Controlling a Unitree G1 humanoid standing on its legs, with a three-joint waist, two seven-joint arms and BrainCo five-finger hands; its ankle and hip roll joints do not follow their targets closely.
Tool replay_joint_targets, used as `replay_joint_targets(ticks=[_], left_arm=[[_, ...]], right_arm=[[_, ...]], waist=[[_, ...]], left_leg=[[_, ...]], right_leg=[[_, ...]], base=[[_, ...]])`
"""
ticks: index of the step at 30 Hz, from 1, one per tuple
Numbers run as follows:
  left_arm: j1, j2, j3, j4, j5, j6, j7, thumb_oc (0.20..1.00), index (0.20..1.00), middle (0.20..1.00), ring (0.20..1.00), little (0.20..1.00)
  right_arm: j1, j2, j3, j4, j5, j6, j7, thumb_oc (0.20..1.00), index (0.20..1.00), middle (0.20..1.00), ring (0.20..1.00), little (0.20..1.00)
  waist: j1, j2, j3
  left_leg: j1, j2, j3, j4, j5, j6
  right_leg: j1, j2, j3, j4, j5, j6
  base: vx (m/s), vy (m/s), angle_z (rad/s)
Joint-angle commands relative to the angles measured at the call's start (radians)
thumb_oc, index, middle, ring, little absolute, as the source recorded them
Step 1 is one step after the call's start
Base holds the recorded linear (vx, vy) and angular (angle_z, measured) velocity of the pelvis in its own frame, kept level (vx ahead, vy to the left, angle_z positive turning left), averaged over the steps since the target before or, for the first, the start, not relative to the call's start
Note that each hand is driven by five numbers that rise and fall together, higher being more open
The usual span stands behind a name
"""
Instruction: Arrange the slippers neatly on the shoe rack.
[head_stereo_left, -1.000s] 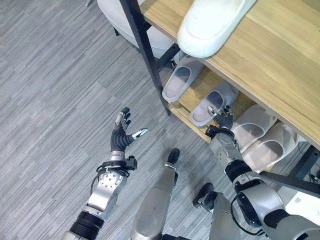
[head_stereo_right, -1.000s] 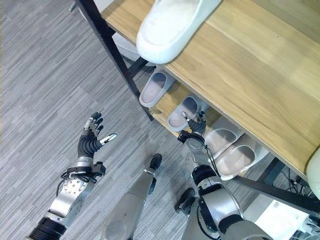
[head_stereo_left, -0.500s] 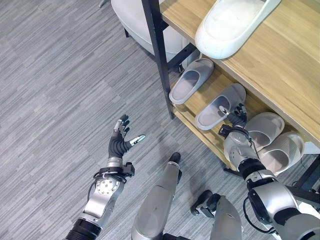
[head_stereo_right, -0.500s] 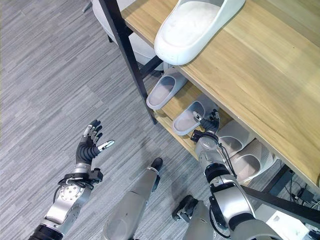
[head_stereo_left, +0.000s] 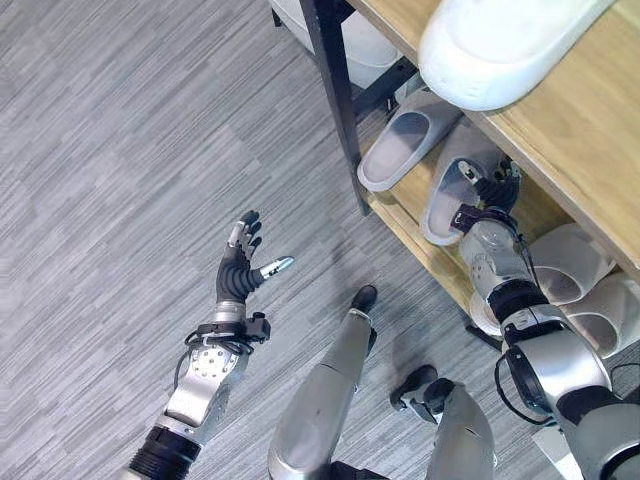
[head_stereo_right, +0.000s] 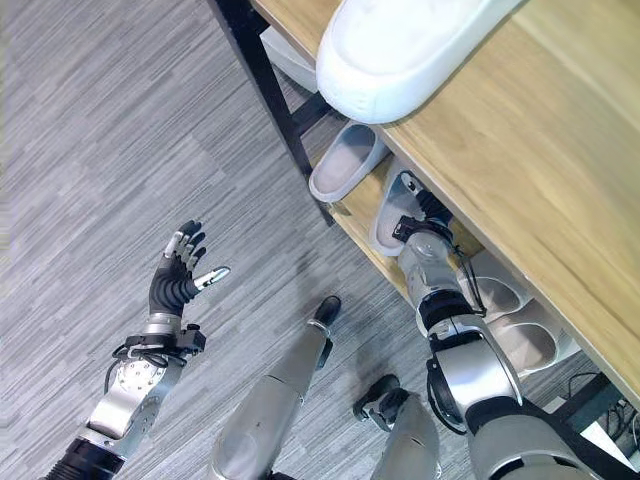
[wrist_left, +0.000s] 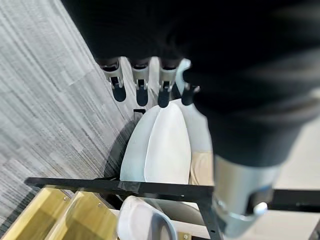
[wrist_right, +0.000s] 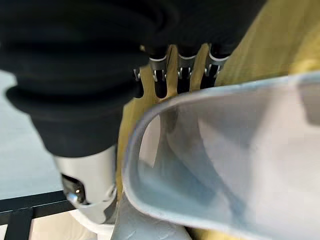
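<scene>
A: Where is the right hand (head_stereo_left: 487, 196)?

B: Reaching into the lower shelf (head_stereo_left: 415, 215) of the rack (head_stereo_left: 338, 92), at the side of a grey slipper (head_stereo_left: 449, 186). In its wrist view the slipper's rim sits right in front of the palm, with the fingers (wrist_right: 181, 75) running straight past the far side of it. The fingers are open, so it has no grasp and is only up against the shoe.

A: And the other slippers?

B: A 2nd grey one (head_stereo_left: 402, 154) lies just beside it on the same shelf, nearer the black post, heel toward the floor (head_stereo_left: 130, 150). Further along that shelf 2 pale slippers (head_stereo_left: 570, 270) lie side by side, partly behind the right forearm. On the top board (head_stereo_right: 540, 130) a white slipper (head_stereo_right: 400, 50) rests with its rounded end hanging over the front edge.

A: The left hand (head_stereo_left: 240, 272)?

B: Held up over the floor, well apart from the rack, fingers spread and straight, thumb out to the side, nothing in it. Its wrist view looks past the fingertips (wrist_left: 141, 95) at a white stool (wrist_left: 165, 145) beside the rack's black frame.
</scene>
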Motion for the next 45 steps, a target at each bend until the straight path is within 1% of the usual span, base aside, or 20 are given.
replay_joint_targets(ticks=[1,2,4,8,9,11,15,19,20,23,25,26,29,32,36,39,43,44,45], left_arm=[[-0.007,0.028,-0.009,-0.102,-0.003,-0.063,-0.001,1.0,1.0,1.0,1.0,1.0],[-0.013,0.021,-0.004,-0.099,0.002,-0.06,0.003,1.0,1.0,1.0,1.0,1.0],[-0.011,0.019,-0.001,-0.098,0.004,-0.059,0.006,1.0,1.0,1.0,1.0,1.0],[-0.004,0.008,0.011,-0.097,0.01,-0.048,0.011,1.0,1.0,1.0,1.0,1.0],[-0.007,0.003,0.018,-0.104,0.016,-0.037,0.013,1.0,1.0,1.0,1.0,1.0],[-0.006,0.0,0.02,-0.104,0.017,-0.035,0.015,1.0,1.0,1.0,1.0,1.0],[-0.017,-0.011,0.02,-0.095,0.016,-0.019,0.027,1.0,1.0,1.0,1.0,1.0],[-0.016,-0.012,0.016,-0.087,0.009,-0.017,0.027,1.0,1.0,1.0,1.0,1.0],[-0.008,-0.011,0.015,-0.08,0.005,-0.014,0.023,1.0,1.0,1.0,1.0,1.0],[0.012,-0.01,0.015,-0.074,0.001,-0.015,0.018,1.0,1.0,1.0,1.0,1.0],[0.031,-0.006,0.019,-0.07,-0.018,-0.018,0.013,1.0,1.0,1.0,1.0,1.0],[0.031,-0.006,0.019,-0.07,-0.018,-0.018,0.013,1.0,1.0,1.0,1.0,1.0],[0.035,-0.001,0.011,-0.079,-0.02,-0.024,0.006,1.0,1.0,1.0,1.0,1.0],[0.039,0.003,0.006,-0.086,-0.031,-0.037,-0.008,1.0,1.0,1.0,1.0,1.0],[0.037,0.005,0.007,-0.085,-0.038,-0.042,-0.014,1.0,1.0,1.0,1.0,1.0],[0.031,-0.004,0.012,-0.081,-0.026,-0.038,-0.017,1.0,1.0,1.0,1.0,1.0],[0.034,-0.011,0.021,-0.084,-0.016,-0.032,-0.034,1.0,1.0,1.0,1.0,1.0],[0.029,-0.015,0.026,-0.085,-0.012,-0.025,-0.044,1.0,1.0,1.0,1.0,1.0],[0.031,-0.016,0.026,-0.085,-0.012,-0.025,-0.044,1.0,1.0,1.0,1.0,1.0]], right_arm=[[-0.03,0.002,0.013,-0.04,-0.026,-0.043,0.03,1.0,1.0,1.0,1.0,1.0],[-0.005,0.017,0.019,-0.069,-0.043,-0.041,0.03,1.0,1.0,1.0,1.0,1.0],[0.014,0.027,0.017,-0.095,-0.051,-0.041,0.027,1.0,1.0,1.0,1.0,1.0],[0.104,0.065,0.016,-0.201,-0.106,-0.028,0.015,1.0,1.0,1.0,1.0,1.0],[0.172,0.106,0.023,-0.252,-0.148,-0.006,0.01,1.0,1.0,1.0,1.0,1.0],[0.192,0.116,0.024,-0.275,-0.159,0.003,0.008,1.0,1.0,1.0,1.0,1.0],[0.248,0.179,0.023,-0.278,-0.165,0.021,-0.001,1.0,1.0,1.0,1.0,1.0],[0.242,0.213,0.019,-0.241,-0.128,0.02,0.002,1.0,1.0,1.0,1.0,1.0],[0.236,0.233,0.024,-0.214,-0.102,0.021,0.011,1.0,1.0,1.0,1.0,1.0],[0.232,0.262,0.035,-0.184,-0.063,0.018,0.028,1.0,1.0,1.0,1.0,1.0],[0.218,0.288,0.039,-0.145,-0.013,0.01,0.041,1.0,1.0,1.0,1.0,1.0],[0.218,0.288,0.039,-0.145,-0.012,0.01,0.042,1.0,1.0,1.0,1.0,1.0],[0.217,0.323,0.03,-0.118,0.056,-0.002,0.058,1.0,1.0,1.0,1.0,1.0],[0.186,0.323,0.021,-0.113,0.117,-0.021,0.08,1.0,1.0,1.0,1.0,1.0],[0.162,0.298,0.018,-0.113,0.129,-0.033,0.097,1.0,1.0,1.0,1.0,1.0],[0.195,0.272,0.034,-0.15,0.103,-0.034,0.117,1.0,1.0,1.0,1.0,1.0],[0.293,0.233,0.076,-0.243,0.001,0.002,0.147,1.0,1.0,1.0,1.0,1.0],[0.346,0.203,0.107,-0.306,-0.072,0.027,0.171,1.0,1.0,1.0,1.0,1.0],[0.35,0.202,0.109,-0.31,-0.073,0.029,0.17,1.0,1.0,1.0,1.0,1.0]], waist=[[0.037,0.002,-0.007],[0.028,-0.006,-0.006],[0.023,-0.009,-0.004],[-0.004,-0.022,-0.002],[-0.029,-0.029,-0.002],[-0.035,-0.031,-0.002],[-0.06,-0.026,-0.007],[-0.065,-0.016,-0.011],[-0.064,-0.01,-0.015],[-0.062,-0.005,-0.025],[-0.052,-0.006,-0.035],[-0.052,-0.006,-0.035],[-0.031,0.006,-0.036],[-0.012,0.009,-0.038],[-0.002,0.007,-0.038],[-0.011,-0.001,-0.039],[-0.035,-0.016,-0.042],[-0.053,-0.027,-0.049],[-0.054,-0.026,-0.049]], left_leg=[[0.077,0.079,-0.005,0.032,-0.173,0.003],[0.098,0.085,-0.001,0.022,-0.171,0.0],[0.112,0.089,0.003,0.014,-0.17,0.0],[0.158,0.103,0.015,-0.015,-0.166,-0.003],[0.182,0.114,0.026,-0.037,-0.16,-0.004],[0.188,0.115,0.028,-0.043,-0.157,-0.004],[0.196,0.113,0.034,-0.053,-0.15,0.0],[0.198,0.107,0.034,-0.057,-0.148,0.0],[0.203,0.105,0.033,-0.062,-0.146,0.0],[0.214,0.103,0.036,-0.073,-0.145,-0.001],[0.22,0.102,0.038,-0.084,-0.142,-0.002],[0.22,0.102,0.037,-0.084,-0.142,-0.002],[0.204,0.089,0.028,-0.077,-0.141,-0.002],[0.2,0.085,0.024,-0.077,-0.14,-0.003],[0.211,0.087,0.031,-0.084,-0.14,-0.003],[0.241,0.096,0.04,-0.105,-0.137,-0.005],[0.284,0.111,0.055,-0.152,-0.121,-0.011],[0.309,0.12,0.064,-0.189,-0.106,-0.016],[0.312,0.12,0.063,-0.192,-0.104,-0.016]], right_leg=[[0.107,0.005,0.063,-0.056,-0.007,0.012],[0.123,0.009,0.067,-0.067,-0.002,0.009],[0.131,0.011,0.069,-0.074,0.0,0.008],[0.164,0.02,0.083,-0.114,0.018,0.008],[0.177,0.028,0.095,-0.138,0.033,0.011],[0.179,0.03,0.099,-0.143,0.036,0.01],[0.183,0.03,0.106,-0.153,0.046,0.012],[0.184,0.028,0.104,-0.156,0.049,0.013],[0.189,0.028,0.105,-0.162,0.052,0.014],[0.201,0.027,0.107,-0.176,0.06,0.017],[0.213,0.029,0.104,-0.198,0.067,0.023],[0.213,0.029,0.104,-0.198,0.067,0.023],[0.221,0.022,0.081,-0.208,0.073,0.032],[0.226,0.019,0.073,-0.211,0.078,0.036],[0.235,0.016,0.073,-0.214,0.082,0.038],[0.246,0.022,0.083,-0.229,0.091,0.038],[0.271,0.034,0.089,-0.277,0.116,0.04],[0.284,0.042,0.09,-0.318,0.136,0.044],[0.287,0.043,0.089,-0.321,0.137,0.044]], base=[[0.0,0.0,0.0],[0.0,0.0,0.0],[0.0,-0.003,-0.02],[-0.02,0.007,-0.04],[-0.06,0.032,-0.2],[-0.04,0.026,-0.3],[-0.03,0.031,-0.13],[-0.01,0.014,-0.04],[0.0,0.0,0.0],[0.01,0.016,0.0],[0.04,0.01,0.0],[0.03,0.003,0.0],[0.03,-0.004,0.07],[0.04,-0.018,0.18],[0.02,-0.006,0.05],[0.0,-0.004,-0.01],[0.0,-0.022,-0.08],[-0.02,-0.036,-0.11],[-0.11,-0.02,-0.12]])
